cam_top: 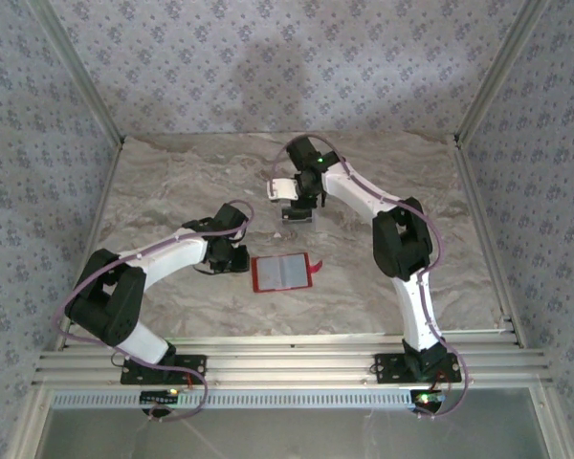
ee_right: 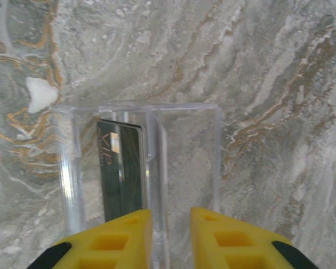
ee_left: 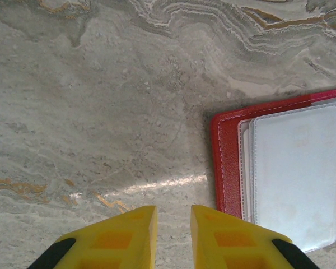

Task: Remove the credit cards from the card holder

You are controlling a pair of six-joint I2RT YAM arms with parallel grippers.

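Table: marble-patterned top [cam_top: 172, 191], walled on three sides with patterned cloth.
Card holder: a red wallet [cam_top: 285, 273] lies open and flat on the table, near the front and about midway between the two arms. Its pale grey pockets [ee_left: 291, 168] face up and its snap tab [cam_top: 316, 269] sticks out on the right side. Whether the pockets hold any cards cannot be told.
Left gripper: sits low over the table [cam_top: 231, 258], just beside the left edge of the wallet. In the wrist view [ee_left: 173, 216] the yellow fingers [ee_left: 123, 235] are a narrow gap apart, with bare table showing between them and nothing pinched.
Right gripper: reaches toward the far middle of the table [cam_top: 299, 208], well apart from the wallet. In the wrist view [ee_right: 171, 216] its fingers are slightly parted above a clear plastic stand [ee_right: 217, 157].
Credit cards: a stack of dark green cards [ee_right: 123, 168] with pale lettering stands on edge in the left slot of the stand. Its near end is hidden under the left-hand finger. It is not between the fingers.
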